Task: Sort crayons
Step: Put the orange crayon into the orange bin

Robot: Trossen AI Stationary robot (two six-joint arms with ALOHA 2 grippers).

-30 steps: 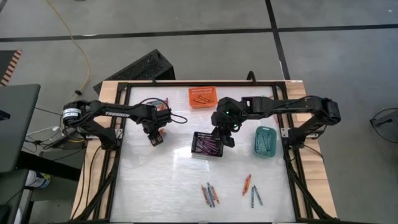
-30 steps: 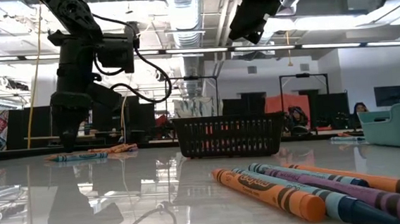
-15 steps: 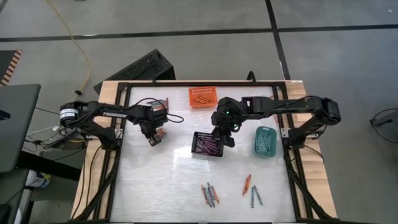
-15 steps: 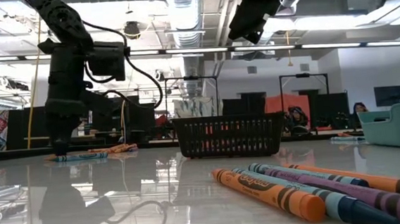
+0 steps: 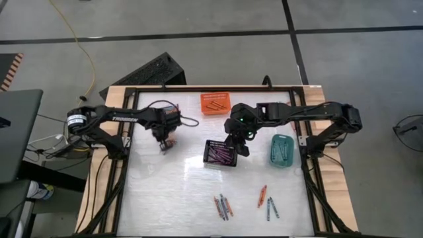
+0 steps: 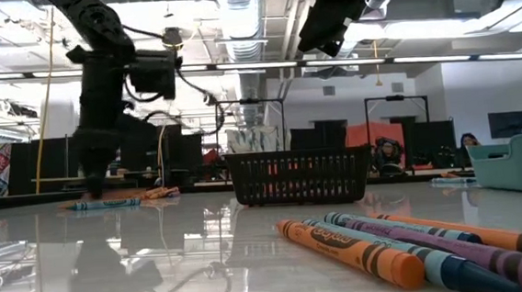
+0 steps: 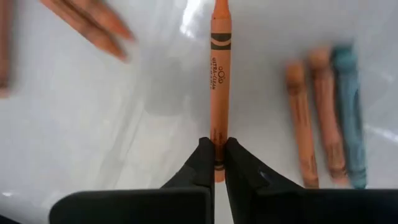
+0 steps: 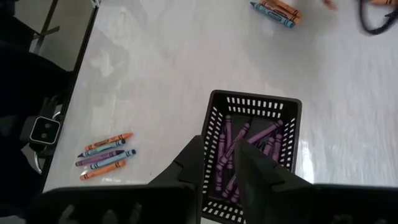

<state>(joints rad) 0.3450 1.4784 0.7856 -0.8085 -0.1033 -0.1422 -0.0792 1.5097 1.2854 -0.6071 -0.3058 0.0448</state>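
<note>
Gripping an orange crayon (image 7: 220, 81) by its end at the desk's (image 5: 185, 192) ten o'clock, the left gripper (image 7: 214, 163) has jaws shut on it for sorting, while the right gripper (image 8: 219, 163) hovers part-open and empty above the black basket (image 8: 255, 102) of purple crayons (image 8: 249, 149) at centre.

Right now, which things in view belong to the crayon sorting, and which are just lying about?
Part of the job:
- orange wax crayon, pinched by the left gripper
- loose crayons
- orange plastic basket
- black mesh basket
- teal basket

Lying about:
- black speckled block
- yellow floor cable
</note>
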